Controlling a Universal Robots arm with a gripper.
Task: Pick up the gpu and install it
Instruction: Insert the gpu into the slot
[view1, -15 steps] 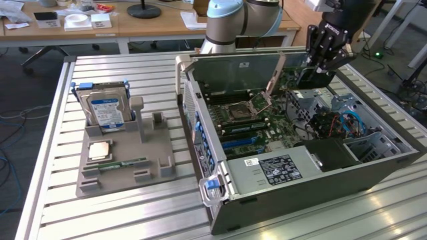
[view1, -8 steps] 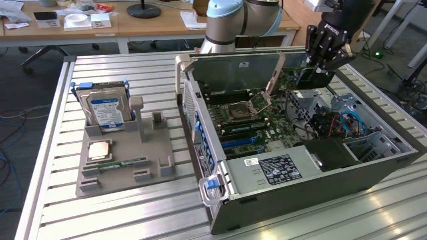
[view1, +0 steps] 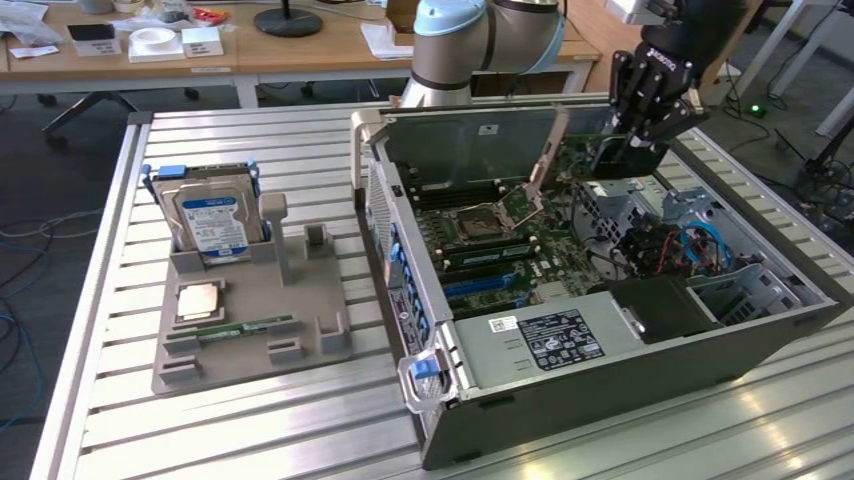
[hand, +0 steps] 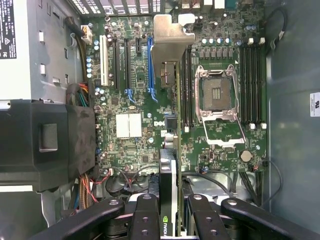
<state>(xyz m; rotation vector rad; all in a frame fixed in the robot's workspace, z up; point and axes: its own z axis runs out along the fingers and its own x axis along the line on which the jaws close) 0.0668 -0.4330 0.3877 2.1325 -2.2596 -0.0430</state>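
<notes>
The gpu (view1: 577, 160) hangs edge-down above the open computer case (view1: 627, 375), its pale bracket strip (view1: 545, 165) slanting toward the exterior view's left. My gripper (view1: 627, 148) is shut on the card's upper edge. The wrist view looks straight down the card: the gpu (hand: 172, 185) runs edge-on between my black fingers (hand: 145, 215), and its bracket (hand: 170, 42) sits at the far end. Below it lies the motherboard (hand: 130, 125), where the card lines up just beside the blue slot (hand: 150, 65) and the black slots. The card is clear of the board.
The open CPU socket (hand: 216, 100) and memory slots (hand: 250, 80) lie beside the card's line. A black shroud (hand: 45, 140) and cables fill the case's other end. On the slatted table (view1: 267, 420), a grey holder (view1: 307, 340) carries a hard drive (view1: 211, 225) and a memory stick (view1: 247, 328).
</notes>
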